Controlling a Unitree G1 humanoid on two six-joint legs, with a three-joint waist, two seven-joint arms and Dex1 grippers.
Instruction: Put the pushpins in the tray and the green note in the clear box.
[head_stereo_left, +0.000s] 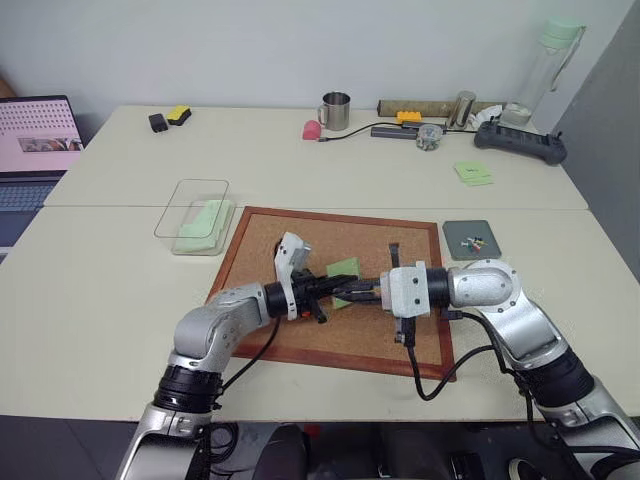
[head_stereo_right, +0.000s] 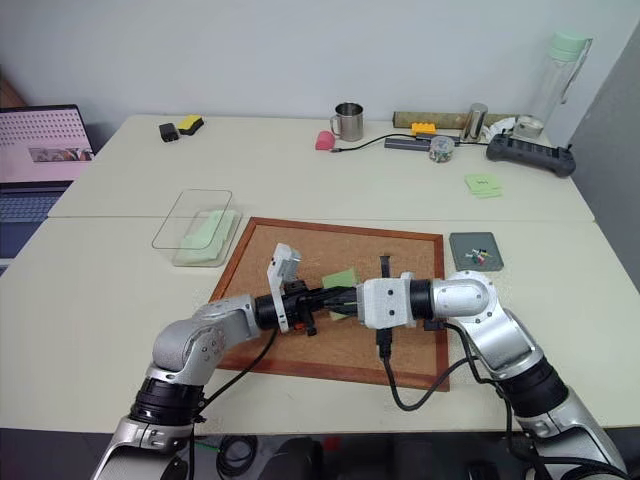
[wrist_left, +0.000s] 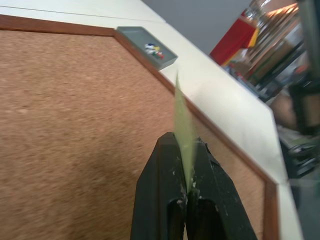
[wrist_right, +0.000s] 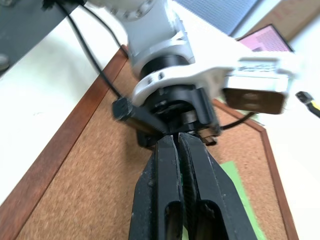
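The green note hangs edge-up just above the middle of the corkboard. My left gripper is shut on it; in the left wrist view the thin sheet stands up between the closed fingers. My right gripper faces the left one tip to tip and is shut too, with a green sliver between its fingers and the note spreading out beside them. The dark-grey tray lies past the board's right corner with several pushpins in it. The clear box stands left of the board.
A stack of green notes lies in the clear box. A laptop sits at the far left. Along the back are a metal mug, a pink object, a power strip, a bottle and loose green notes.
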